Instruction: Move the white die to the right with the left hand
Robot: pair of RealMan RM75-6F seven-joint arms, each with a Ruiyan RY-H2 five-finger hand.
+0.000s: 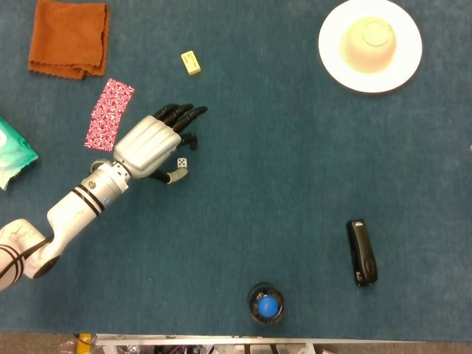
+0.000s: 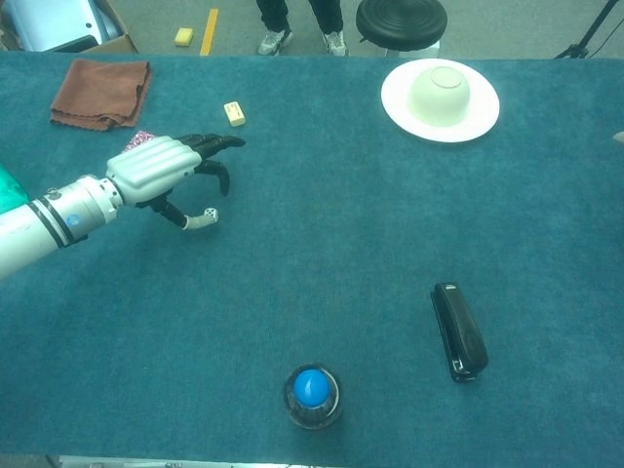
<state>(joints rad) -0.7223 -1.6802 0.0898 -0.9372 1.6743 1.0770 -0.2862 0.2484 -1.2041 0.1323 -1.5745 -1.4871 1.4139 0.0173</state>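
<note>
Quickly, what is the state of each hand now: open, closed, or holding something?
Left hand: fingers arched over the small white die; whether it grips it cannot be told.
Right hand: not in view.

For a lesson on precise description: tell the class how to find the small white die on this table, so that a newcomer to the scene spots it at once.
Start at the blue felt table and find the robot's silver left hand on its left side. The small white die lies just beside its dark fingers. Unlike the pale yellow block farther back, it is a white cube with black dots.
</note>
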